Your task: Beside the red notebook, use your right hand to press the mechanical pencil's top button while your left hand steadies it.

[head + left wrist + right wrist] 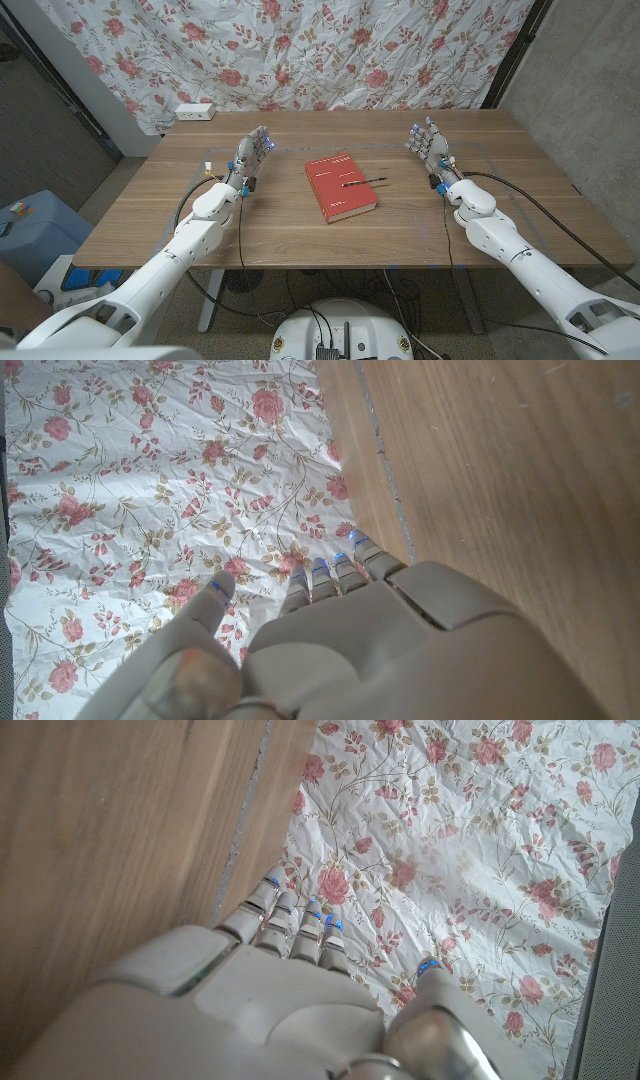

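Left arm: reached forward from the near left corner.
Left hand (254, 150): held nothing, fingers (340, 572) extended and slightly apart.
Right arm: reached forward from the near right corner.
Right hand (427, 141): held nothing, fingers (290, 920) extended.

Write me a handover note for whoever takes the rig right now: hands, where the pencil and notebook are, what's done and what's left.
Left hand: open, holding nothing, raised left of the notebook, fingers up.
Right hand: open, holding nothing, raised right of the notebook, fingers up.
Red notebook: closed, lying mid-table between the two hands.
Mechanical pencil: lies across the notebook's right part, its tip end sticking out past the right edge; neither hand touches it.
Done: nothing yet.
Left: bring the left hand in to steady the pencil, then press its top button with the right hand.
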You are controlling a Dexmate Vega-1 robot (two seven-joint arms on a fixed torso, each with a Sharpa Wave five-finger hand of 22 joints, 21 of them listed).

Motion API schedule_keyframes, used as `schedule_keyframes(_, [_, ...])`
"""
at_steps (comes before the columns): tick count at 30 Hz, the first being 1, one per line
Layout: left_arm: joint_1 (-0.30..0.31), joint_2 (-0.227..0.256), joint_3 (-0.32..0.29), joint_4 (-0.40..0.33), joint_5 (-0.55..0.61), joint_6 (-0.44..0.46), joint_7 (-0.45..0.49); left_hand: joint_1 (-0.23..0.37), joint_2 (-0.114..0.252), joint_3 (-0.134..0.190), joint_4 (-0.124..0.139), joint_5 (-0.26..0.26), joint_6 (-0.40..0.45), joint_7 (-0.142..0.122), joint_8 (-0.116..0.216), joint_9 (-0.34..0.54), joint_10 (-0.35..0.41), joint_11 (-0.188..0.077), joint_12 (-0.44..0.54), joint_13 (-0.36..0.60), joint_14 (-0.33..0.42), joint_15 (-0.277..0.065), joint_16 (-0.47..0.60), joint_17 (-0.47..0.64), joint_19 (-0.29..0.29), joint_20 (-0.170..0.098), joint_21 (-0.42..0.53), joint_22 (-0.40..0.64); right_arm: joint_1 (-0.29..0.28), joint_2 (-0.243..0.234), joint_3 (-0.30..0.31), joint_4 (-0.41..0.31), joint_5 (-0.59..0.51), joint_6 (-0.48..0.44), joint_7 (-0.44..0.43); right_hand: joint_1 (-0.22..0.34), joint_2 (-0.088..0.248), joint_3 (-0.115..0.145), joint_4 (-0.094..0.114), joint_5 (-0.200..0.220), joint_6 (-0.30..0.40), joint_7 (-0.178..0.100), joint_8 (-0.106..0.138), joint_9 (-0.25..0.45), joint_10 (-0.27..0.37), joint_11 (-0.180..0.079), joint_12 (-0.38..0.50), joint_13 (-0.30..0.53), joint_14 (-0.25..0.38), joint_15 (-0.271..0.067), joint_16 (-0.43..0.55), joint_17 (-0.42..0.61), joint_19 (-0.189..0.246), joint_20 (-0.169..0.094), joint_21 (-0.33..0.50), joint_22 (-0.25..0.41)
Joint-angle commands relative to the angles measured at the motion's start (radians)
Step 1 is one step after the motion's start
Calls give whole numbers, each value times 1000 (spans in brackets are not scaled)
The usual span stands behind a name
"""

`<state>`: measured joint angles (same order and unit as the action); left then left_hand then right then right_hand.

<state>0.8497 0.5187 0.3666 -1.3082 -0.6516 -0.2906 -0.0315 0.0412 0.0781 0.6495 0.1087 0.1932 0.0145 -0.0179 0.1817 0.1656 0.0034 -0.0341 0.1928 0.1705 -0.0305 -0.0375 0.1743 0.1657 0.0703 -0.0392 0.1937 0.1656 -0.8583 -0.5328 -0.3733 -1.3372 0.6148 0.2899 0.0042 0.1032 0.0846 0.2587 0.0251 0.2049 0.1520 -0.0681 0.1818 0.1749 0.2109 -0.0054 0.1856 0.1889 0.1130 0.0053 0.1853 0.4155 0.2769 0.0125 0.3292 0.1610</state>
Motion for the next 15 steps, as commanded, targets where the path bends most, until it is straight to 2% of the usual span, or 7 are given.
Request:
schedule_keyframes(1, [2, 4, -5, 6, -1, -15, -11, 2, 62, 9, -6, 6, 3, -3, 5, 5, 1, -10, 6, 4, -6, -17, 5, 1, 9, -16, 4, 4, -21, -45, -26, -73, -122, -2, -79, 11, 0, 10, -3, 7, 11, -1, 8, 4, 9, 0, 5, 4, 8, -6, 3, -1, -4, -5, -2, 5])
schedule_keyframes(5, [-1, 6, -4, 4, 7, -12, -2, 3, 61, 10, -10, 6, 7, -3, 5, 5, 3, -11, 6, 4, -4, -19, 5, 0, 10, -16, 3, 3, -31, -79, -30, -128, -179, -29, -118, 15, 0, 12, -8, 8, 10, -1, 7, 4, 9, -1, 5, 4, 8, -9, 3, -6, -5, -7, -6, 4])
schedule_keyframes(8, [-2, 12, -2, -4, 13, -3, 4, 4, 61, 11, -13, 6, 9, -3, 6, 5, 5, -11, 6, 4, -3, -19, 5, 0, 10, -15, 3, 3, -37, -85, -25, -141, -185, -18, -120, 23, 0, 16, -16, 9, 11, -2, 7, 4, 17, -4, 8, 3, 10, -12, 4, -13, -4, -10, -11, 4])
schedule_keyframes(15, [10, 17, -7, -29, 19, 8, 33, 7, 61, 14, -19, 6, 14, -2, 6, 5, 7, -15, 6, 4, 0, -21, 5, 0, 13, -13, 3, 3, -34, -142, -39, -206, -279, -66, -143, 39, -5, 22, -32, 9, 13, -9, 7, 3, 23, -8, 10, 2, 12, -14, 5, -25, -3, -14, -21, 4])
